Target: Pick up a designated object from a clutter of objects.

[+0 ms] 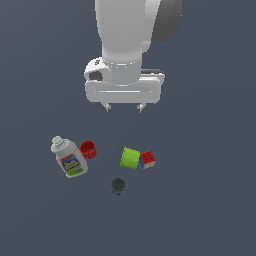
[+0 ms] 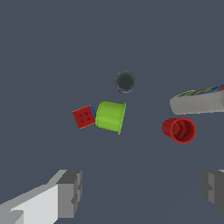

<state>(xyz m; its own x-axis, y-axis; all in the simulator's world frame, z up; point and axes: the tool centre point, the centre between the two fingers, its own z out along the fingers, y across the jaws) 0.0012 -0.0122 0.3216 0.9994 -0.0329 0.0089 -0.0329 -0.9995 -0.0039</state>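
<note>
The designated object, a small puzzle cube (image 1: 147,159) (image 2: 84,117) with a red gridded face and a blue edge, rests on the grey floor touching the lime-green cylinder (image 1: 130,158) (image 2: 110,116). My gripper (image 1: 123,107) (image 2: 142,192) hangs high above the clutter, open, with nothing between its fingers (image 2: 70,192). The cube lies below it and slightly toward the exterior view's right. The clutter also holds a red cap (image 1: 88,149) (image 2: 180,130), a white labelled bottle (image 1: 68,158) (image 2: 197,101) and a dark round disc (image 1: 118,186) (image 2: 125,81).
The bottle stands upright at the exterior view's left, with the red cap right beside it. The dark disc sits apart, in front of the cylinder. Plain grey floor (image 1: 210,200) surrounds the group.
</note>
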